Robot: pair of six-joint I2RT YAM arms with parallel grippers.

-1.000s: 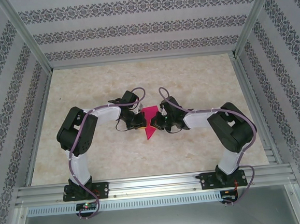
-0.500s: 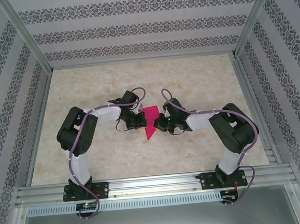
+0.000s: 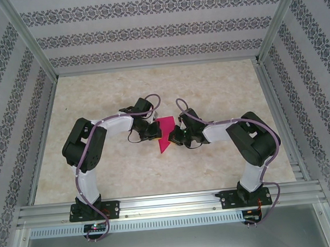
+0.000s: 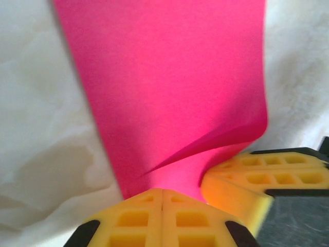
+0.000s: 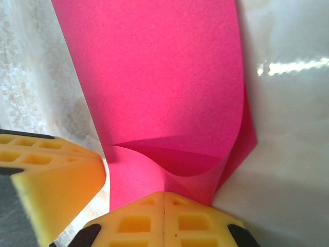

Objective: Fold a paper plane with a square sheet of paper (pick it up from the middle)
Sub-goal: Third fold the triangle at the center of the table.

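The left tool [image 3: 152,132] is closed, its yellow pads [image 4: 139,221] pressed flat together on one edge of the pink paper [image 3: 164,132]. The right tool [image 3: 176,136] is closed in the same way on the opposite edge, and its yellow pads [image 5: 193,226] meet with paper caught between them. The 2 tools face each other from left and right, close together, with only the paper between them. Each wrist camera catches a corner of the other tool's yellow finger just beside its own grip. From each pinch the paper runs straight away from the pads as a broad band, with 1 loose layer curling up near the grip (a soft bend, not yet a pressed crease). From above, the paper is already narrower than a square and tapers to a point aimed at the arm bases. Its long axis therefore runs far to near, square across the line joining the 2 tools. Neither arm looks nearer, as the paper sits midway between them, around the middle of the pale marbled surface [image 3: 94,95]. Whether it rests on that surface or hangs just above it cannot be told. The next fold likely needs both tools moving together along that axis.
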